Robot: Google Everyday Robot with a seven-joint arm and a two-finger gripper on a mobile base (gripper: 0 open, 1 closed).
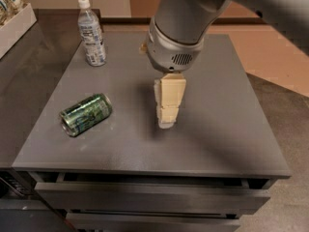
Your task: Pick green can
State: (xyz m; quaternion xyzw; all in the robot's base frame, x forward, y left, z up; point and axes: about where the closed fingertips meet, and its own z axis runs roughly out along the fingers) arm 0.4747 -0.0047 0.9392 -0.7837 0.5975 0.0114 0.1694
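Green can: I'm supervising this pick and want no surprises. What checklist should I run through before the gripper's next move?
1. Green can in full view: ok, lying on its side at the table's front left.
2. Gripper over the can: not ok, it is over the table's middle, right of the can.
3. Gripper apart from the can: ok.
4. Stretch between them free: ok, nothing stands there.
5. Bottle apart from the can: ok, upright at the back left.

- Clear bottle (91, 33), white-capped, upright at the tabletop's far-left corner.
- Grey tabletop (231, 120); the pincer (166, 122) hangs over its middle.
- Drawers (145, 197) under the front edge.
- White bin (14, 28) of packets, far left.
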